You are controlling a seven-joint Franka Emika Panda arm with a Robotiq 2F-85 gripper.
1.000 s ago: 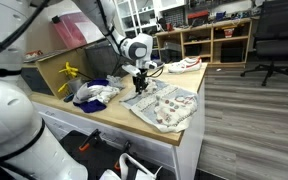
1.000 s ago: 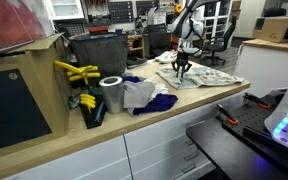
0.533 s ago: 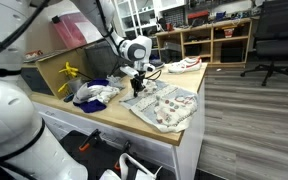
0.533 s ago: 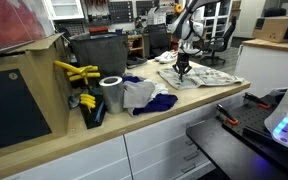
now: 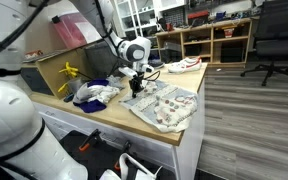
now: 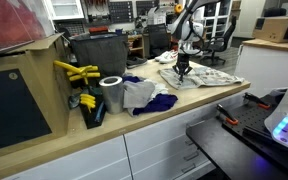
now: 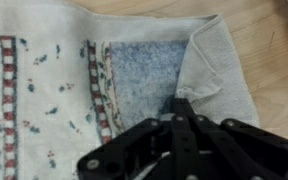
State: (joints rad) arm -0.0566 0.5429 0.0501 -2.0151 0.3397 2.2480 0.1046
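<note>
Yellow clamps (image 6: 72, 72): far left of the counter (image 6: 189, 106), standing beside a box, well apart from the arm.
Tape roll (image 6: 111, 93): standing on end just right of the clamps.
White cloth (image 6: 139, 93), blue cloth (image 6: 161, 101): mid-counter, touching, bunched in loose heaps rather than spread.
Gripper (image 6: 182, 70): slanting down at the left edge of the patterned towel (image 6: 202, 78). In the wrist view the fingers are pressed together, pinching the towel.
Grip point: at the crease where a corner flap (image 7: 212, 70) is turned back. Probably because flat thin fabric offers a ridge to catch only there.
Patterned towel, position: right end of the counter, otherwise lying flat, printed side up, near edge at the counter's front.
</note>
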